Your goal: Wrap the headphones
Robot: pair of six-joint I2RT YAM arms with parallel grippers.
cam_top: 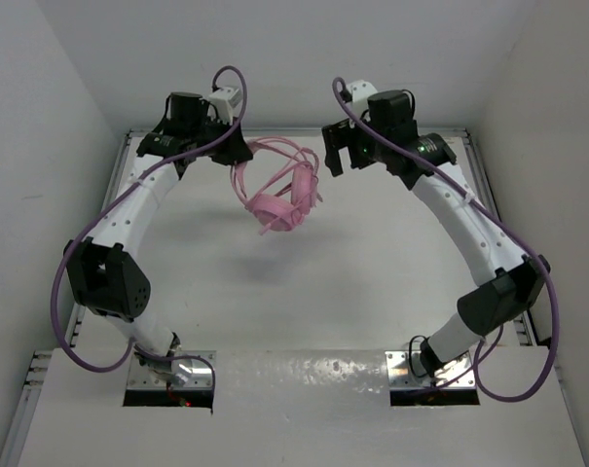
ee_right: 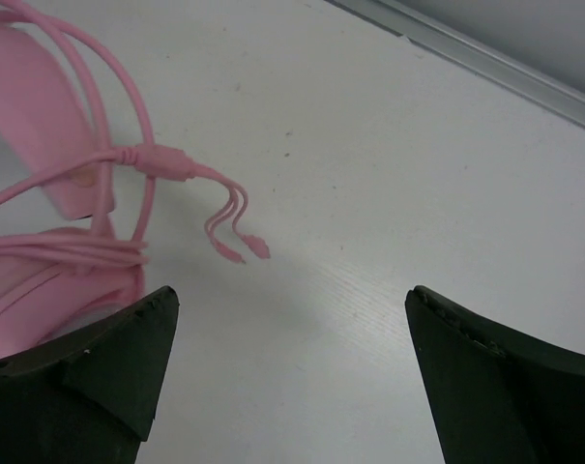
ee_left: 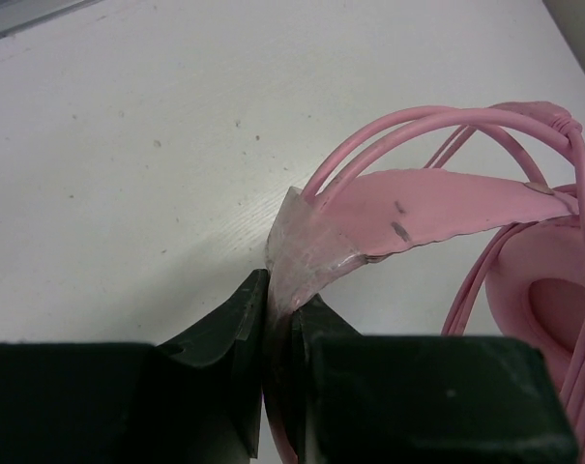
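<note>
The pink headphones (cam_top: 276, 202) hang above the table at the back centre, cord looped around them. My left gripper (cam_top: 236, 156) is shut on the middle of the thin headband (ee_left: 437, 208), which is pinched between its black fingers (ee_left: 236, 324). Cord loops (ee_left: 418, 130) arch over the band, and an earcup (ee_left: 553, 290) shows at the right edge. My right gripper (cam_top: 335, 156) stands just right of the headphones, wide open and holding nothing. In the right wrist view the cord's end with two small plugs (ee_right: 239, 242) dangles ahead of the open gripper (ee_right: 292, 300).
Purple robot cables (cam_top: 70, 292) run along both arms. A metal rail (ee_right: 485, 68) borders the white table at the back, and grey walls enclose the sides. The arm bases (cam_top: 172, 370) sit at the near edge.
</note>
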